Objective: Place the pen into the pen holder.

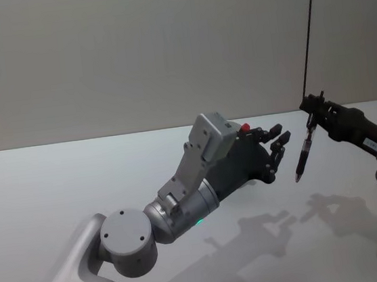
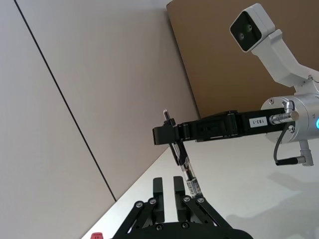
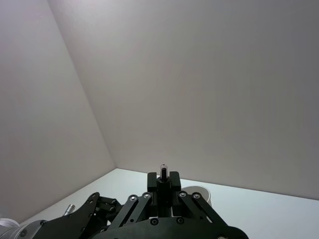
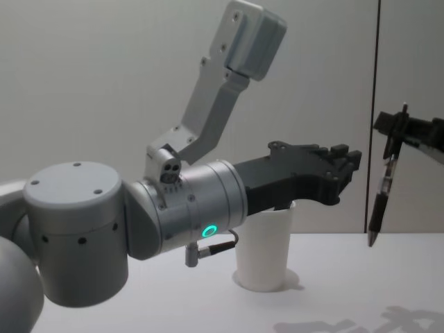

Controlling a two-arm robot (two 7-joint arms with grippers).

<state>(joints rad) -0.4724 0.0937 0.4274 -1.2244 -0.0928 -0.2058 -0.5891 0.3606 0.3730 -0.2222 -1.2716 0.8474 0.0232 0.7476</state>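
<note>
1. Plain grey walls [image 1: 97, 56] rise behind a smooth white bench [image 1: 58, 190].
2. The right gripper [image 1: 310, 117] reaches in from 3 o'clock in the head view, its fingers clenched on the top end of a slim dark pen [image 1: 303, 152].
3. The pen hangs in the air, nearly upright, tip down, clear of the bench.
4. The left gripper [image 1: 278, 141] hovers just beside the pen, at its 9 o'clock. Its fingers are released with a narrow gap and grasp nothing.
5. The pen holder [image 4: 263, 250], a plain white paper cup, stands upright on the bench under the left forearm [image 4: 208, 201], at 7 o'clock of the pen in the chest view.
</note>
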